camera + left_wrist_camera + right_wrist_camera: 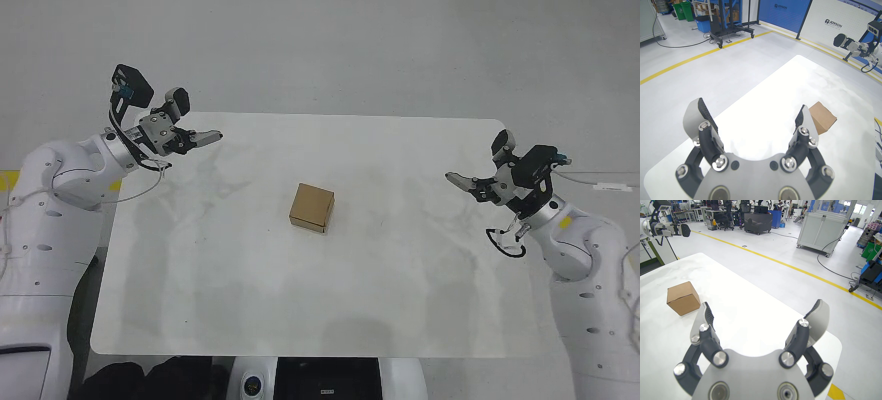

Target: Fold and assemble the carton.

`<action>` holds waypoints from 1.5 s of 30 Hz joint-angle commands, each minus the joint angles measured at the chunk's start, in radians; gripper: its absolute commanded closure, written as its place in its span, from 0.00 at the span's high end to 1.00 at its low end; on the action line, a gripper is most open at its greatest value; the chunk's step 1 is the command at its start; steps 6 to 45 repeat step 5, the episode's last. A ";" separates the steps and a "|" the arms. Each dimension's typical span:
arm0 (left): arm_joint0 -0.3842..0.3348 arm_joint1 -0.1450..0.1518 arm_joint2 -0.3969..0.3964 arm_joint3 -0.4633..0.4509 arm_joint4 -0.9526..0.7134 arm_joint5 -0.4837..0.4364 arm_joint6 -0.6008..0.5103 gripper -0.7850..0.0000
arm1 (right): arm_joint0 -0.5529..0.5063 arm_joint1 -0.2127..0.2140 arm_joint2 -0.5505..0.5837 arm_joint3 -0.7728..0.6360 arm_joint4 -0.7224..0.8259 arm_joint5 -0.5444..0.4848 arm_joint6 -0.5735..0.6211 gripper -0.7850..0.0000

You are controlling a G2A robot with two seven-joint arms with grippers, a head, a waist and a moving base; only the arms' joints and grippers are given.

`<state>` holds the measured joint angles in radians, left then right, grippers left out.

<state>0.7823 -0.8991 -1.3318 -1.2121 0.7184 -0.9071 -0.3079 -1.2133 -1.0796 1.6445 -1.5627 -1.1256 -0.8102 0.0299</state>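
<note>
A small brown carton (312,207) stands closed as a box near the middle of the white table (250,290). It also appears in the left wrist view as the carton (823,117) and in the right wrist view as the carton (682,298). My left gripper (205,137) hovers over the table's far left corner, open and holding nothing, well away from the carton. My right gripper (462,183) hangs at the table's right edge, open and holding nothing. Seen from the wrists, the left gripper (752,108) and the right gripper (762,308) each have their fingers spread wide.
The table top around the carton is bare white with faint grey marks. Beyond the table lies an open workshop floor with yellow lines (783,265), racks, bins and a grey cabinet (821,228).
</note>
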 commanded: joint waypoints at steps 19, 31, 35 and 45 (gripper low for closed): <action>0.000 0.000 0.000 0.000 0.000 0.000 0.000 1.00 | 0.000 0.000 0.000 0.000 0.000 0.000 0.000 1.00; 0.000 0.000 0.000 0.000 0.000 0.000 0.000 1.00 | 0.000 0.000 0.000 0.000 0.000 0.000 0.000 1.00; 0.000 0.000 0.000 0.000 0.000 0.000 0.000 1.00 | 0.000 0.000 0.000 0.000 0.000 0.000 0.000 1.00; 0.000 0.000 0.000 0.000 0.000 0.000 0.000 1.00 | 0.000 0.000 0.000 0.000 0.000 0.000 0.000 1.00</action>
